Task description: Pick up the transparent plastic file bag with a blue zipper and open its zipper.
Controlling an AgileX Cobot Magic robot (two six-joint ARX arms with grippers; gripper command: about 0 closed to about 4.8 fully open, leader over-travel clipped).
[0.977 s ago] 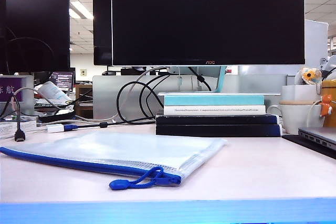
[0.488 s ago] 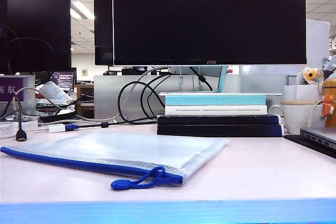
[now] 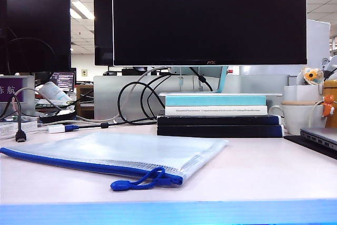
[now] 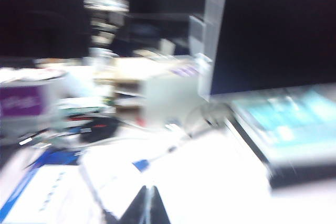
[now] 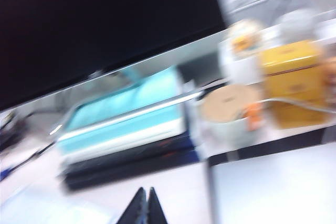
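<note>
- One file bag (image 3: 118, 154) lies flat on the tabletop (image 3: 263, 175), near its front edge, untouched.
- We judge it light, thin, floppy and slick; a corner or the cord pull (image 3: 138, 181) seems the best hold.
- Its long axis runs left to right, with the zipper (image 3: 68, 163) along the front edge and the slider at the right end.
- Left gripper (image 4: 147, 205) and right gripper (image 5: 147, 207) both show jaws together, holding nothing, above the tabletop.

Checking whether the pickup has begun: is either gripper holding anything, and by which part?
Nothing is held. Left gripper and right gripper are shut and empty above the desk; the file bag lies untouched.
</note>
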